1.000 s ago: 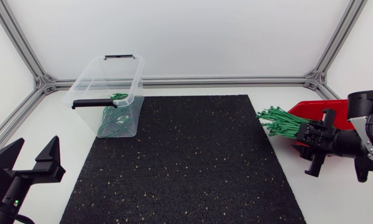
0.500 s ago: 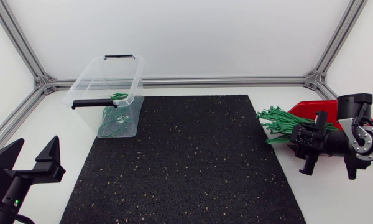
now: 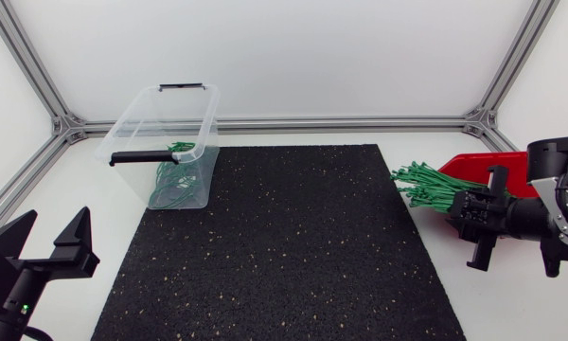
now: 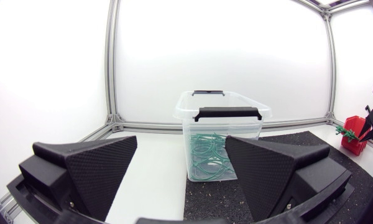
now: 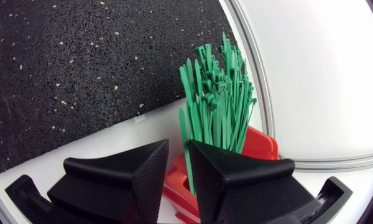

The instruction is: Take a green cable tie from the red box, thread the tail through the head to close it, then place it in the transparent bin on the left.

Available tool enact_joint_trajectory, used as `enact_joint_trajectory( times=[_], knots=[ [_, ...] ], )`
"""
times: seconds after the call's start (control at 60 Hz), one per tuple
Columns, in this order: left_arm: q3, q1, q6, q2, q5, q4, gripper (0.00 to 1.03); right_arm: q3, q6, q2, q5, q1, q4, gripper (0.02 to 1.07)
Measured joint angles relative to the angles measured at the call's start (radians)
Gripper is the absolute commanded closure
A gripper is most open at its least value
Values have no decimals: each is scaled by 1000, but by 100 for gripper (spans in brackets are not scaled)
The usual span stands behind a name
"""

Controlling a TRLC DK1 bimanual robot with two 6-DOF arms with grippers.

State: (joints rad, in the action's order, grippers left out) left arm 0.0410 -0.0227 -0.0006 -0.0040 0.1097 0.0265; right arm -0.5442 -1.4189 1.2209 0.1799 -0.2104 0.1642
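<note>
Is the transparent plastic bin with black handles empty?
No, looped green cable ties lie inside the transparent plastic bin, piled against its near wall.

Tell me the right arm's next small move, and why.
Probably close the right gripper on the single green tie lying in the gap between its fingers. The fingers look slightly apart, and that tie runs down from the bundle sticking out of the red box, so a firm grip seems needed before pulling it free.
</note>
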Motion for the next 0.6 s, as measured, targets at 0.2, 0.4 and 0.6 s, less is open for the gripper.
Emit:
enact_joint_trajectory(
  times=[0.2, 0.4, 0.6],
  knots=[
    [0, 0, 0, 0, 0, 0, 4, -29, -3, 11, 22, -1, 47, 91],
    [0, 0, 0, 0, 0, 0, 4, -34, -3, 26, 21, -1, 31, 92],
    [0, 0, 0, 0, 0, 0, 4, -34, -10, 42, 8, -3, 24, 95]
  ],
)
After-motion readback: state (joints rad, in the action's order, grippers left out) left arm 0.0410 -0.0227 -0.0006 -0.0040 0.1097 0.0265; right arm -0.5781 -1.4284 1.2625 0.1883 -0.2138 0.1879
